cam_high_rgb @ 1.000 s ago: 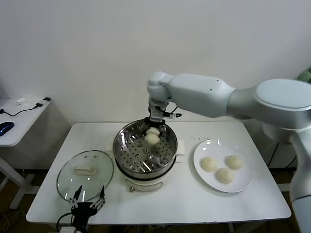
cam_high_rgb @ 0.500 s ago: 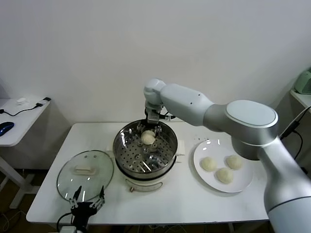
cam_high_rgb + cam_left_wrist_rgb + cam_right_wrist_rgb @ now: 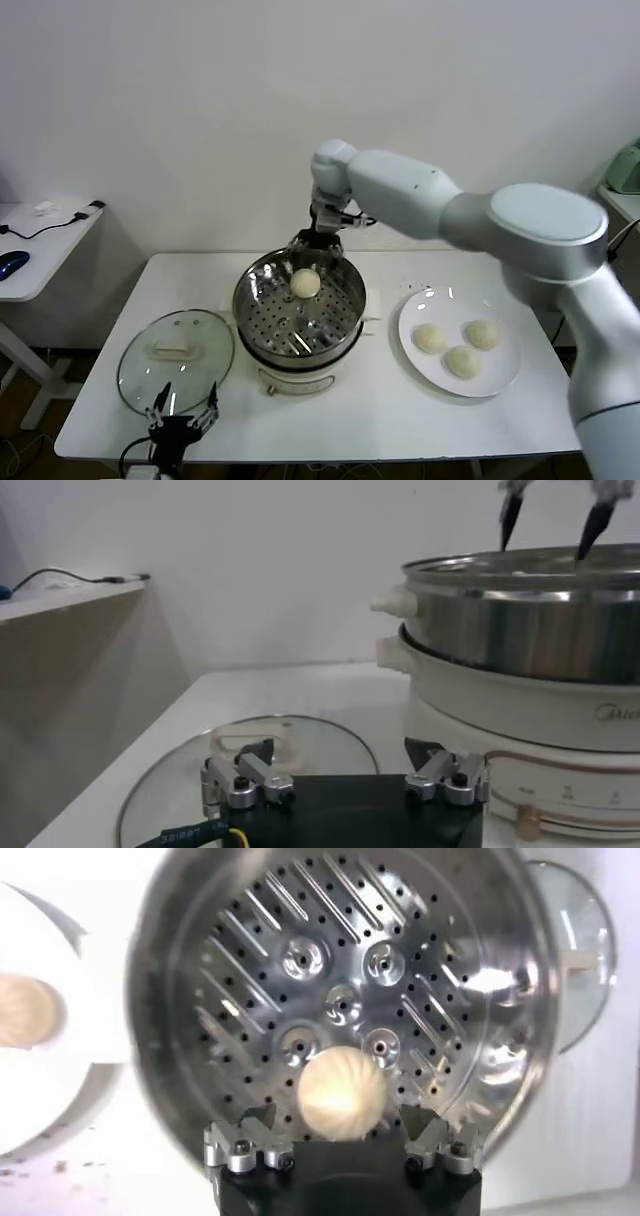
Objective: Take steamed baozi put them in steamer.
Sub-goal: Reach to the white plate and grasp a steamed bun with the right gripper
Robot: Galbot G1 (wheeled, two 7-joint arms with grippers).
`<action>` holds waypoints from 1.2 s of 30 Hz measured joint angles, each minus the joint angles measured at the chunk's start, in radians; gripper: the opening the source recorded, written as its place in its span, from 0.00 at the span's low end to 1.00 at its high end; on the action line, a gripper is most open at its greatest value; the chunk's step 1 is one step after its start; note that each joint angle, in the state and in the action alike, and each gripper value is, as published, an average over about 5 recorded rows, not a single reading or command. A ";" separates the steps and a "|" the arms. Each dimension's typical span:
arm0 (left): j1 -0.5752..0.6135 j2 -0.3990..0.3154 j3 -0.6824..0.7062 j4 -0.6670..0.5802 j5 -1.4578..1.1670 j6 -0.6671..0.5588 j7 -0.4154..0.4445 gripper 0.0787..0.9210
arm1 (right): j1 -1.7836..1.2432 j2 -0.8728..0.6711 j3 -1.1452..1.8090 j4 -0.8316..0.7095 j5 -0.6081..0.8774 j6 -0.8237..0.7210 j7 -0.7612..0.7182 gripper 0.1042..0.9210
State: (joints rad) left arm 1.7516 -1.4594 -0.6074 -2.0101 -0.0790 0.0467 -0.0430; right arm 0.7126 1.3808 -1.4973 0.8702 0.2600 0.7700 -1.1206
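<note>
The steamer (image 3: 262, 322) stands mid-table, a shiny steel pot on a white base. One cream-white baozi (image 3: 305, 283) lies on its perforated tray near the far side; it also shows in the right wrist view (image 3: 341, 1094). My right gripper (image 3: 318, 243) is open and empty, just above the far rim, clear of that baozi. In the right wrist view the right gripper (image 3: 342, 1124) has its jaws spread either side of the baozi below. Three more baozi (image 3: 430, 338) (image 3: 482, 333) (image 3: 463, 361) lie on the white plate (image 3: 500, 381). My left gripper (image 3: 182, 423) is open and idle at the table's near-left edge.
The round glass lid (image 3: 174, 359) lies flat left of the steamer, right by the left gripper. In the left wrist view the steamer's wall (image 3: 520, 630) rises close ahead. A small side table (image 3: 40, 240) with a cable stands far left.
My right gripper has let go of the baozi, which now rests on the steamer's tray, and has risen to the far rim. The left arm has not moved.
</note>
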 measured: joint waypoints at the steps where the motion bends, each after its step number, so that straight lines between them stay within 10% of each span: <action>1: 0.000 0.000 0.000 -0.001 0.000 0.000 0.000 0.88 | 0.032 -0.028 -0.036 0.027 0.044 -0.027 -0.001 0.88; 19: -0.016 -0.007 0.014 0.005 0.001 0.004 -0.001 0.88 | 0.237 -0.555 -0.493 0.531 0.423 -0.767 0.243 0.88; 36: 0.005 -0.024 0.018 0.014 0.020 -0.003 -0.006 0.88 | -0.133 -0.566 -0.276 0.395 0.383 -0.990 0.350 0.88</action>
State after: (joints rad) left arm 1.7565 -1.4829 -0.5895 -1.9959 -0.0593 0.0437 -0.0494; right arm 0.5791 0.8149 -1.7730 1.2647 0.6434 -0.2203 -0.7711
